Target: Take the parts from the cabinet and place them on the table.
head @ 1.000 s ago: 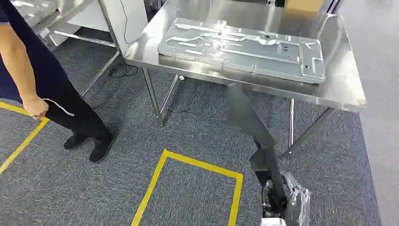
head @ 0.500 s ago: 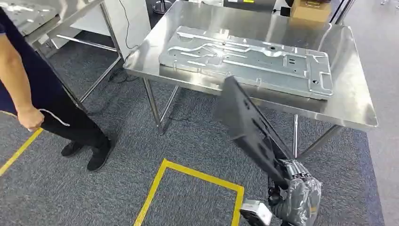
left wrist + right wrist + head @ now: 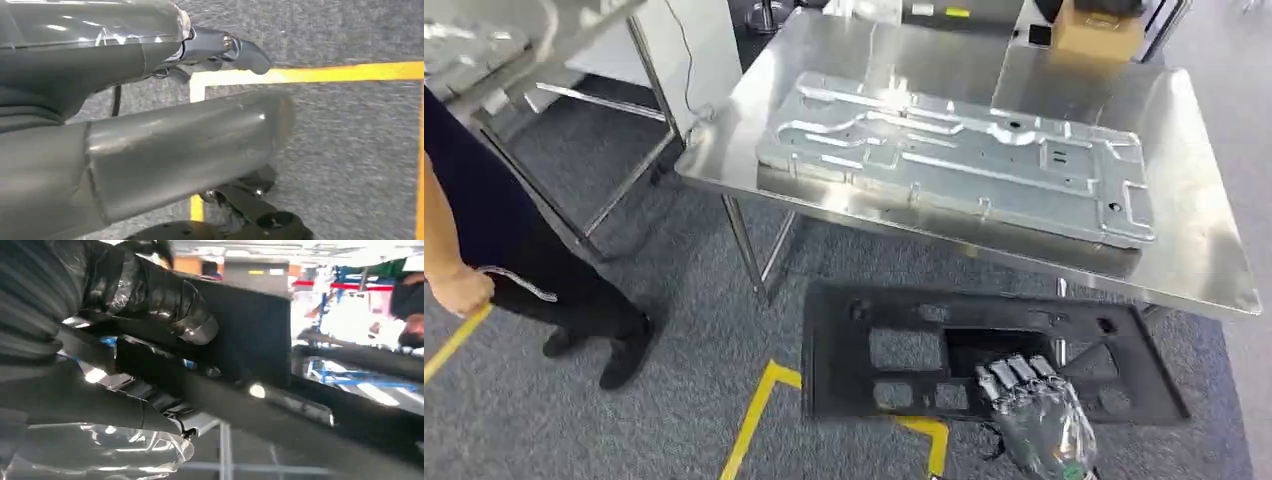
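A flat black panel [image 3: 874, 350] with several cutouts hangs level over the carpet, just in front of and below the steel table's [image 3: 1204, 250] near edge. My right hand [image 3: 1034, 415] grips it at its near edge, fingers hooked through a cutout. In the right wrist view the fingers [image 3: 150, 295] wrap around the black panel [image 3: 250, 325]. A large silver stamped plate [image 3: 954, 150] lies flat on the table. My left hand [image 3: 165, 135] hangs over the carpet, fingers apart, with nothing in it.
A person [image 3: 484, 230] in dark clothes stands at the left by a steel rack [image 3: 544, 40]. A cardboard box [image 3: 1099, 30] sits at the table's far edge. Yellow tape [image 3: 754, 420] marks the grey carpet below the panel.
The black panel has swung from steeply tilted and edge-on to flat and level under my right hand. The view has shifted toward the table, and the person has slid further left.
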